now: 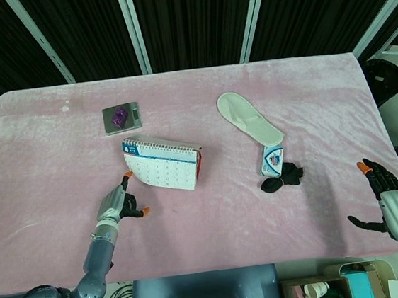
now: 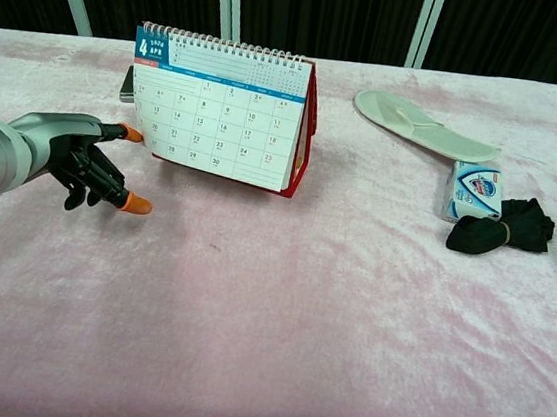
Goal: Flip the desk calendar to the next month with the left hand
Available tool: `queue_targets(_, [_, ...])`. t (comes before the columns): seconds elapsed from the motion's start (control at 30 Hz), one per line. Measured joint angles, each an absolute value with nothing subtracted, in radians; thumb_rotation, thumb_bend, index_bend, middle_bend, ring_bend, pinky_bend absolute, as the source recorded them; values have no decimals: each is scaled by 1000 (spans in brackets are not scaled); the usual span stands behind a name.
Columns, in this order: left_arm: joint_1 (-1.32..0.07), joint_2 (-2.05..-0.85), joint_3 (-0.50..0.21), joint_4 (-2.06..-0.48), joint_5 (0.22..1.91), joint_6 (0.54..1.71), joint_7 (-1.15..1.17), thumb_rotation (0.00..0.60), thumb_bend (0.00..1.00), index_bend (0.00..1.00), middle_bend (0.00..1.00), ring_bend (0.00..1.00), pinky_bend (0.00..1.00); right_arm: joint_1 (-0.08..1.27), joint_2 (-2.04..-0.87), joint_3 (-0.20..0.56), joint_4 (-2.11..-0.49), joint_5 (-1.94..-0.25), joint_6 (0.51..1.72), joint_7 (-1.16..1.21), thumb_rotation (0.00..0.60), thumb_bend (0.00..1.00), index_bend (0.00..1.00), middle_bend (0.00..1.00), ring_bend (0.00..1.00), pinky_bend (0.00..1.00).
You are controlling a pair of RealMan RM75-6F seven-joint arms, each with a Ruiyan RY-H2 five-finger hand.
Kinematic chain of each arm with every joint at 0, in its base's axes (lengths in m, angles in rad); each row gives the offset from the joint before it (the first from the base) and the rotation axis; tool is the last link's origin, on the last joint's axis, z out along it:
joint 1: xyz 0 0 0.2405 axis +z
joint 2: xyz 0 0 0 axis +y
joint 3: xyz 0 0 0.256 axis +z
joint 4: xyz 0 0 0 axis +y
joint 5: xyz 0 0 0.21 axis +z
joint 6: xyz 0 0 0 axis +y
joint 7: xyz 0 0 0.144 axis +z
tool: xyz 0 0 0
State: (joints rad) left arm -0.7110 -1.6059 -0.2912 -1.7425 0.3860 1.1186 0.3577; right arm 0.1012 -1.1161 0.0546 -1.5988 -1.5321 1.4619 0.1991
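The desk calendar [image 1: 162, 163] [image 2: 219, 111] stands upright on the pink table, its white April page facing me, red backing behind, spiral binding along the top. My left hand [image 1: 119, 202] [image 2: 78, 161] hovers just left of the page's lower left corner, fingers apart and holding nothing; one orange fingertip [image 2: 131, 134] reaches to the page's edge, touching or nearly so. My right hand [image 1: 385, 190] is at the table's right front edge, open and empty, out of the chest view.
A small scale [image 1: 122, 118] with a purple object sits behind the calendar. A white slipper [image 1: 245, 118] [image 2: 424, 122], a soap box [image 1: 273, 160] [image 2: 475, 190] and a black bundle [image 1: 282, 177] [image 2: 503, 227] lie to the right.
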Motion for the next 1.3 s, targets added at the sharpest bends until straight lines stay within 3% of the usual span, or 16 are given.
queue_targets(0.6, [-723,-1600,-281,-1863,463,1164,388,600,217,0,734,656,753,100,-1114,54,-1597,-1532,1463,204,600,19,0,0,0,101])
queue_targets(0.87, [-717,-1585,-232,-1925,628,1227,428,600,217,0,520,430,554,95,-1111,52,-1595,-1537,1472,205,600,19,0,0,0,101])
queue_targets(1.3, [-723,-1569,-137,-1939,1019,1352,593,600,213,27,424,338,432,93,-1109,54,-1596,-1531,1470,208,600,21,0,0,0,101])
